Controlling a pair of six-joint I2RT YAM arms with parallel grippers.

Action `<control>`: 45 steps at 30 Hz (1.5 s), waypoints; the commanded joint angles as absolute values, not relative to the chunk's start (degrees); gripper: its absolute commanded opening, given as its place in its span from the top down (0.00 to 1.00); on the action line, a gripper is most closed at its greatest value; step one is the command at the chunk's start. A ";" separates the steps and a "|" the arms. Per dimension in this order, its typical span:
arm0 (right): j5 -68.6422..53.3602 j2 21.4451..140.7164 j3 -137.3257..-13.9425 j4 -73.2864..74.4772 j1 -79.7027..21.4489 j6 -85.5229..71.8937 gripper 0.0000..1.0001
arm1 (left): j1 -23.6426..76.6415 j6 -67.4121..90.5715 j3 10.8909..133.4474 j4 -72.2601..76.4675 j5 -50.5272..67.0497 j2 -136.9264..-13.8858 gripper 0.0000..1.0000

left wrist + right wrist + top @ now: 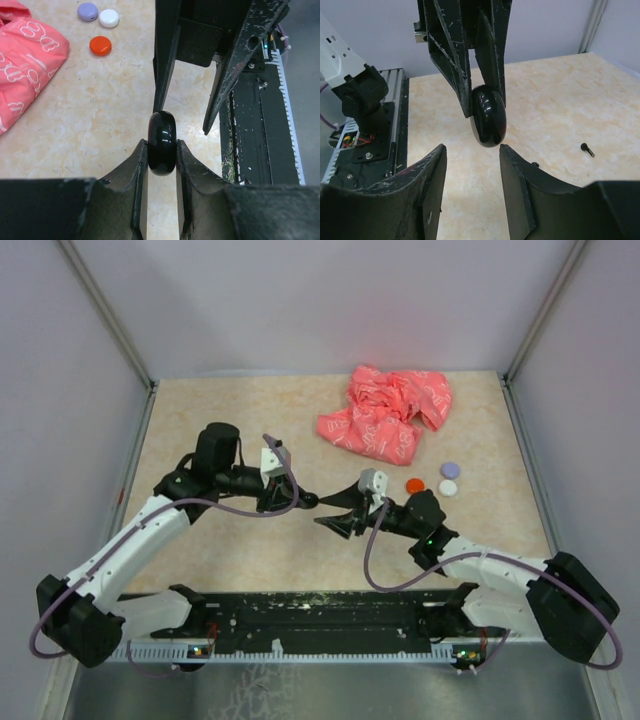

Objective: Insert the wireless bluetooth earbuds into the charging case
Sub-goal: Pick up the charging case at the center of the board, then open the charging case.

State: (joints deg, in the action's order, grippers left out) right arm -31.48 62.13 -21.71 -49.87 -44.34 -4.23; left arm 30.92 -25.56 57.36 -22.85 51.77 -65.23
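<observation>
Mid-table between the arms, left gripper (162, 148) pinches the black charging case (162, 131) edge-on, just left of the open right gripper (471, 149); a black earbud (587, 149) lies farther back.

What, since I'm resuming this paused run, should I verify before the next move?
1. Left gripper shut on black case: ok.
2. Right gripper open, facing the case, not gripping it: ok.
3. Case lid open: not ok; it is shut.
4. Black earbud in case: not ok; it lies on the table.
5. Pink cloth and coloured discs apart from both grippers: ok.
</observation>
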 commanded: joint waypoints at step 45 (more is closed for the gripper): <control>-38.53 69.56 -20.63 -66.18 -43.86 -8.68 1.00 | 35.11 -23.37 53.61 -14.37 49.47 -63.72 0.37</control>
State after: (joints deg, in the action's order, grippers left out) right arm -36.97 70.63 -20.21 -62.59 -43.94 -8.69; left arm 35.00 -25.08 53.84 -16.95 50.33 -64.16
